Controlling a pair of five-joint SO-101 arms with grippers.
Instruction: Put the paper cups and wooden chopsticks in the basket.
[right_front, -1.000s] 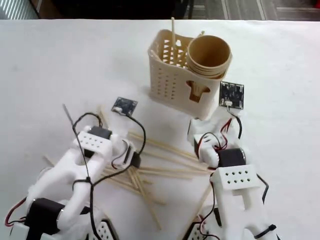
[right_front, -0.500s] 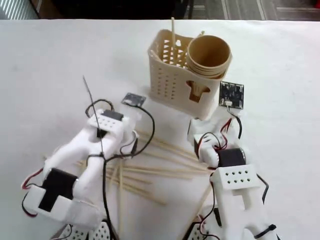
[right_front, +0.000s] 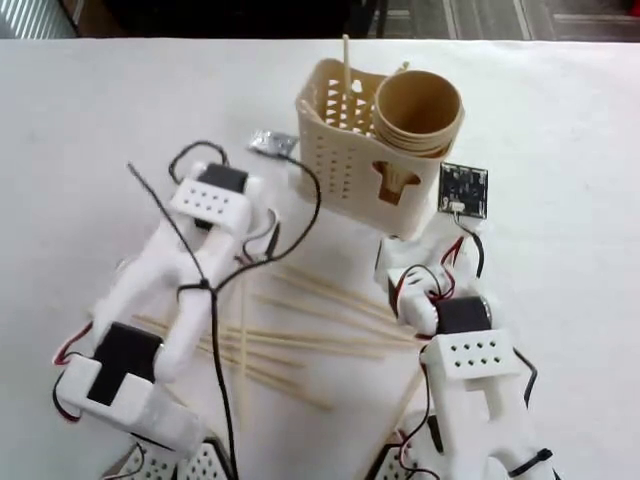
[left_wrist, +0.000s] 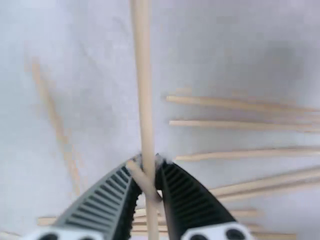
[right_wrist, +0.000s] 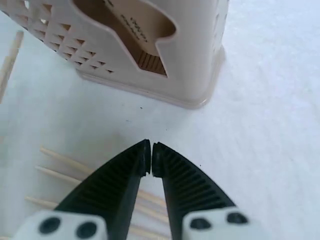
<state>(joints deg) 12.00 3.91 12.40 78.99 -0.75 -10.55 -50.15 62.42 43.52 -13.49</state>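
Observation:
The cream basket (right_front: 340, 165) stands at the back centre with stacked paper cups (right_front: 418, 108) in it and a wooden chopstick (right_front: 346, 60) upright beside them. Loose chopsticks (right_front: 320, 335) lie scattered on the table between the arms. My left gripper (left_wrist: 148, 165) is shut on a long chopstick (left_wrist: 142, 75), with a second short piece crossed between the jaws, lifted above the pile (left_wrist: 240, 125). The left arm (right_front: 210, 200) sits left of the basket. My right gripper (right_wrist: 150, 152) is shut on nothing, low over the table just in front of the basket (right_wrist: 195, 60).
White cloth covers the table (right_front: 560, 120). Black cables (right_front: 215, 330) trail from the left arm over the chopstick pile. The right arm (right_front: 470, 360) stands in front of the basket's right corner. A few chopsticks (right_wrist: 65, 160) lie beside the right gripper.
The left arm has lifted and swung back toward the basket with the chopstick in its gripper. The right arm has not moved.

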